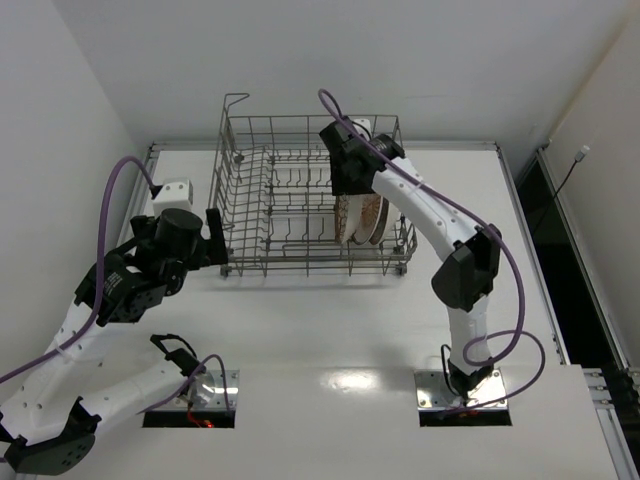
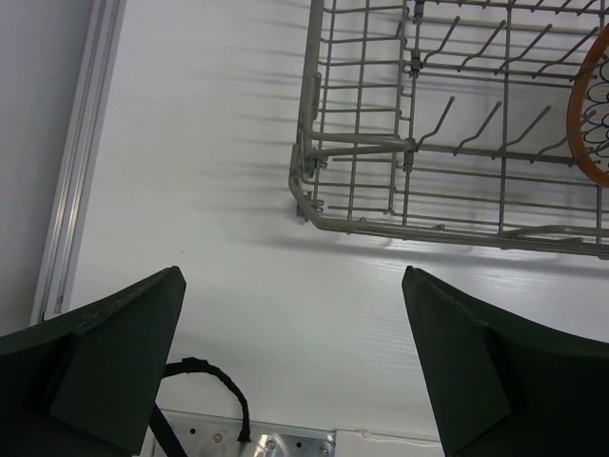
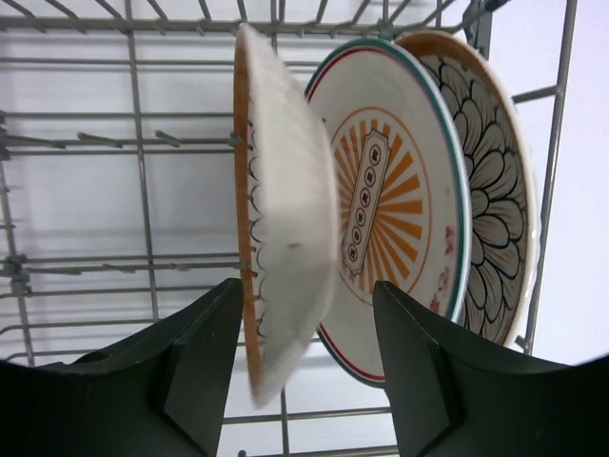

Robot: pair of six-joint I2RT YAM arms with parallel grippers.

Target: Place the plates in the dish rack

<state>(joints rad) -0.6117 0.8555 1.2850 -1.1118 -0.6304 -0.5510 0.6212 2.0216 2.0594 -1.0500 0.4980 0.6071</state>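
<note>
My right wrist view alone separates three round patterned plates (image 3: 400, 190) on edge, faces sideways, in the grey wire dish rack (image 3: 143, 190); right jaws apart astride one, left jaws wide.

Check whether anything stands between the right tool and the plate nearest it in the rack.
Nothing visible does. The nearest plate stands directly between the fingers of the right tool inside the dish rack; the sunburst plate and another patterned plate stand beyond it.
</note>
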